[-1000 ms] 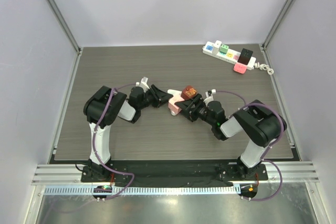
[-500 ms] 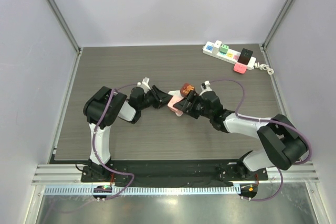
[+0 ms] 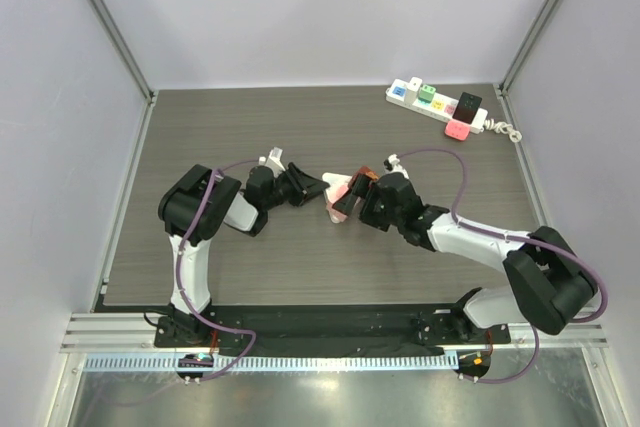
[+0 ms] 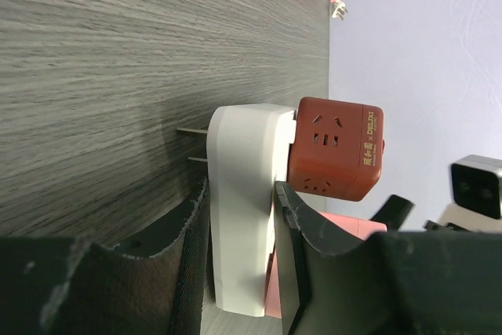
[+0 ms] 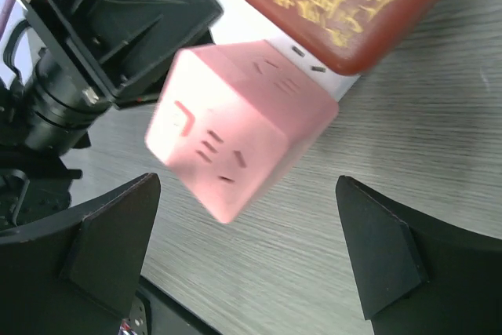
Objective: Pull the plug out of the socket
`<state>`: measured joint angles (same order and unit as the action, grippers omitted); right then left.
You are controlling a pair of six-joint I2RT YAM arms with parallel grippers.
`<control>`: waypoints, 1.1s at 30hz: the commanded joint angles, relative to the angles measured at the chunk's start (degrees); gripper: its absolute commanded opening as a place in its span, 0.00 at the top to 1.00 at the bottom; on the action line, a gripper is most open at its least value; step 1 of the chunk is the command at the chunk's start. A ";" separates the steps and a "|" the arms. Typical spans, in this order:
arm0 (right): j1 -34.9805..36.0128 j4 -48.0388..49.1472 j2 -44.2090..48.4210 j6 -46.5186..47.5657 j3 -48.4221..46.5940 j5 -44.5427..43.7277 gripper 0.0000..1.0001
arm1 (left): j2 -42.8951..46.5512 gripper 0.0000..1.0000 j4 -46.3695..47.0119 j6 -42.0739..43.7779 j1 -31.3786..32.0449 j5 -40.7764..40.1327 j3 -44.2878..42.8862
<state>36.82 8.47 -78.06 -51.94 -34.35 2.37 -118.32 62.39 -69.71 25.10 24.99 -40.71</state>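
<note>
Gaping fully, the right gripper [image 5: 247, 233] holds nothing; the pink cube [image 5: 235, 139] sits just between its fingertips, untouched. Directly opposite, the left gripper [image 4: 241, 225] pinches the white plug body [image 4: 243, 154] in the middle of the table [image 3: 220, 127].

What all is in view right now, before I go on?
white adapter: one, white, mid-table, clamped between the left gripper's fingers, prongs bare
red cube: one, dark red, plugged onto the white adapter
pink cube: one, pink, against the same adapter, between the right gripper's fingers, untouched
power strip: one, white, far right corner of the table, small coloured plugs on it
cord: one, white, coiled at the strip's right end
table: one, dark wood grain
left gripper: one, black, shut on the white adapter
right gripper: one, black, open wide
arms: two, black and white, at the near edge, left and right
</note>
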 commanded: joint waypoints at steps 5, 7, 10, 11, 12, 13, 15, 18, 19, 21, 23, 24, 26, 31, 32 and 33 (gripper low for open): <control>3.35 -16.37 -0.42 -0.45 -13.00 -8.60 0.00 | 1.26 1.00 0.89 2.13 -0.23 0.05 0.11; 4.40 -20.85 -2.17 -0.26 -15.47 -10.80 0.00 | 0.38 1.00 0.89 1.51 -0.23 1.11 -0.94; 5.02 -24.37 -3.67 -1.31 -19.08 -13.70 0.00 | -0.51 1.00 2.03 0.81 -0.23 1.29 -0.95; 5.28 -25.16 -4.81 -2.10 -20.83 -14.49 0.00 | -0.42 1.00 2.12 0.81 -0.23 1.29 -0.86; 5.54 -28.13 -5.51 -3.24 -21.98 -17.81 0.00 | -0.16 1.00 2.12 0.81 -0.23 1.20 -0.78; 5.89 -30.07 -6.39 -5.78 -23.29 -19.41 0.00 | 0.02 1.00 2.03 0.89 -0.14 1.02 -0.69; 7.39 -36.90 -10.17 -7.37 -28.56 -23.35 0.00 | 0.02 1.00 2.03 0.89 -0.14 0.76 -0.34; 9.84 -47.56 -16.58 -11.77 -36.91 -28.02 0.00 | 0.29 1.00 2.38 0.72 -0.14 0.58 -0.16; 10.37 -49.41 -17.90 -13.87 -38.58 -30.38 0.00 | 0.37 1.00 2.47 0.72 -0.14 0.50 -0.07; 11.35 -52.58 -20.88 -15.81 -41.58 -31.72 0.00 | 0.55 1.00 2.65 0.72 0.03 0.15 0.28; 11.52 -53.29 -22.04 -19.14 -41.85 -32.52 0.01 | 0.99 1.00 2.91 0.89 0.21 0.06 0.45; 11.61 -53.55 -22.39 -20.20 -41.59 -32.60 0.01 | 1.16 1.00 2.91 0.98 0.30 -0.12 0.63; 11.78 -53.56 -22.75 -22.40 -40.72 -33.04 0.02 | 1.51 1.00 2.91 1.16 0.47 -0.65 0.98; 11.70 -53.38 -22.14 -25.48 -39.66 -33.40 0.05 | 2.04 1.00 4.93 0.98 0.47 -1.79 2.47; 11.70 -53.38 -21.96 -26.01 -39.31 -34.01 0.05 | 2.30 1.00 5.54 0.98 0.47 -2.23 2.74; 11.70 -53.29 -21.61 -26.97 -39.13 -34.36 0.06 | 2.39 1.00 5.98 0.98 0.47 -2.40 3.09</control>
<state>48.62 -42.76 -101.30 -73.93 -73.93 -26.85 -118.32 65.01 -70.11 25.39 23.99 -39.05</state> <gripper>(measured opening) 0.948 0.350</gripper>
